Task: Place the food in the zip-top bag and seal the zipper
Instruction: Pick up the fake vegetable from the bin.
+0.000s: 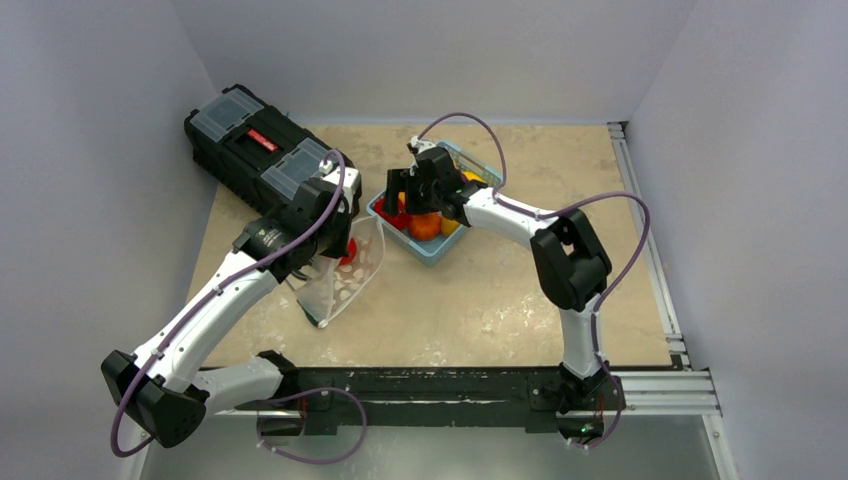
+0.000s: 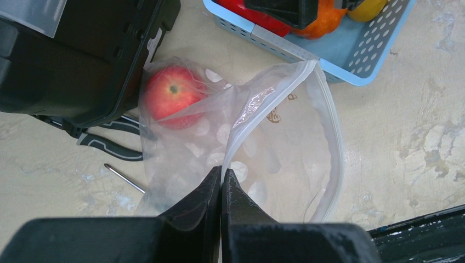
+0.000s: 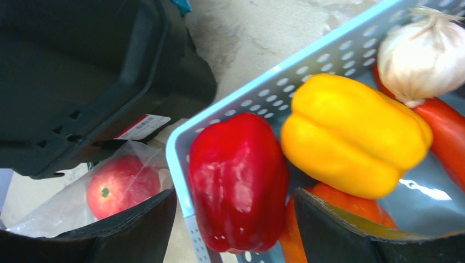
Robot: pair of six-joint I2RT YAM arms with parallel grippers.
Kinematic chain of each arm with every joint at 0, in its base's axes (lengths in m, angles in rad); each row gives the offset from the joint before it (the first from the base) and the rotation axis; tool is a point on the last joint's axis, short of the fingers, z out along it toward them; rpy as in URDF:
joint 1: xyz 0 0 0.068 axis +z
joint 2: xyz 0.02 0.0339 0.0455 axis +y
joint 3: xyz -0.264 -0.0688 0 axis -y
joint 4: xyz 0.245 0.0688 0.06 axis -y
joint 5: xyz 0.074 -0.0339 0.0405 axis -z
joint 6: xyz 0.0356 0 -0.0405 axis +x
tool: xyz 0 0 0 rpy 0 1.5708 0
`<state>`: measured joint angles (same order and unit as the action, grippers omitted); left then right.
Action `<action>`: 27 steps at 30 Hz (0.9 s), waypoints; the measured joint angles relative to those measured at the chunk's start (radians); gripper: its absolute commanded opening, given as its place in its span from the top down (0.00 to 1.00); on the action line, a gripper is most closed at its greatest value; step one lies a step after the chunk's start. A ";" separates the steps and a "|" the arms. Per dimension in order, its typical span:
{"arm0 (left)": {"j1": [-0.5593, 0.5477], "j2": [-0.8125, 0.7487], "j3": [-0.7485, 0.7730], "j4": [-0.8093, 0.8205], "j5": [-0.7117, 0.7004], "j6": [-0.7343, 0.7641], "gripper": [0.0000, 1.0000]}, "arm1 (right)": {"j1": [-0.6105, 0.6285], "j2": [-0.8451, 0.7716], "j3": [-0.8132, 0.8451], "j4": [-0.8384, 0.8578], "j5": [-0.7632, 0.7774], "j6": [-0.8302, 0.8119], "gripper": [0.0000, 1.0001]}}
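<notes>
Two left fingers [image 2: 200,204] pinch the zip-top bag [image 2: 274,148] at its zipper [image 2: 240,127]; the right fingers [image 3: 131,227], spread, straddle the red pepper [image 3: 238,181].

bright, even | shadows soft | glare: zip-top bag [image 2: 256,103] | near edges blurred

Beige table [image 1: 500,300], zip-top bag [image 1: 347,278], basket [image 2: 373,52], toolbox [image 1: 250,150]

Red apple [image 2: 173,93], clear bag [image 2: 285,142], lt-blue basket [image 2: 378,49] w/ yellow pepper [image 3: 351,137].
</notes>
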<state>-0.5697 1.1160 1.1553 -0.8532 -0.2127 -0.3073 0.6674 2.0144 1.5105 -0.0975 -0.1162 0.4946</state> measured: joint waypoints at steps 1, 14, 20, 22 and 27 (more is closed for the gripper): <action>0.000 0.000 0.000 0.000 0.000 0.000 1.00 | 0.005 0.006 0.010 0.000 -0.002 -0.001 0.22; 0.000 0.000 0.000 0.000 0.000 0.000 1.00 | 0.037 0.070 0.057 -0.013 0.031 -0.025 0.49; 0.000 0.000 0.000 0.000 0.000 0.000 1.00 | 0.039 0.037 0.026 -0.013 0.047 -0.025 0.73; 0.000 0.000 0.000 0.000 0.000 0.000 1.00 | 0.039 0.001 0.005 -0.018 0.051 -0.025 0.79; 0.000 0.000 0.000 0.000 0.000 0.000 1.00 | 0.039 -0.143 -0.066 -0.010 0.074 -0.023 0.81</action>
<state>-0.5697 1.1164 1.1553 -0.8532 -0.2127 -0.3069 0.7059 1.8709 1.4441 -0.1074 -0.0422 0.4717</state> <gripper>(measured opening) 0.005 0.545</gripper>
